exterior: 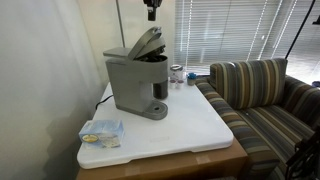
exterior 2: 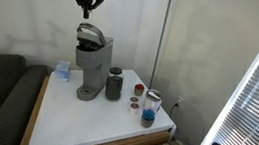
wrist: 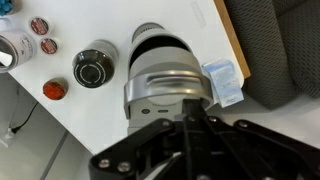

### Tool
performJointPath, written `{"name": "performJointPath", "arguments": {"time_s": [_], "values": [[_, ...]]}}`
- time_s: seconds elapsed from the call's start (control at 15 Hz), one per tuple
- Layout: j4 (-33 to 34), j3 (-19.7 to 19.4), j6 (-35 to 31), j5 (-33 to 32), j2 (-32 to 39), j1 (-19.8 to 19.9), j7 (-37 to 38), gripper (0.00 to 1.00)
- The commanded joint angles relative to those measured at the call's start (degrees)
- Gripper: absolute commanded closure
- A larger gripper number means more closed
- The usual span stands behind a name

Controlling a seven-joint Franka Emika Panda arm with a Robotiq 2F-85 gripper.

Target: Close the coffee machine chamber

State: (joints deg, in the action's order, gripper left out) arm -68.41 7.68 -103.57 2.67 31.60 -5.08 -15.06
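Note:
The grey coffee machine stands at the back of the white table and shows in both exterior views. Its chamber lid is tilted up, hinged open over the dark brew head; it also shows in an exterior view. My gripper hangs in the air just above the raised lid, apart from it, and only its tip shows in an exterior view. In the wrist view the gripper has its fingers together and holds nothing, with the machine's rounded top right below.
A dark cup, a small potted red plant and small jars stand beside the machine. A blue-white packet lies near the table's edge. A striped couch borders the white table.

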Motion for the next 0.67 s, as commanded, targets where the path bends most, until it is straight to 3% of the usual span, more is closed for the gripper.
{"name": "performJointPath", "arguments": {"time_s": [0.0,0.6], "values": [[0.3,-0.7,-3.8,0.7,0.9,0.8,1.7,1.00],[0.2,-0.4,-4.8,2.8,1.8,1.3,2.4,1.00]]}}
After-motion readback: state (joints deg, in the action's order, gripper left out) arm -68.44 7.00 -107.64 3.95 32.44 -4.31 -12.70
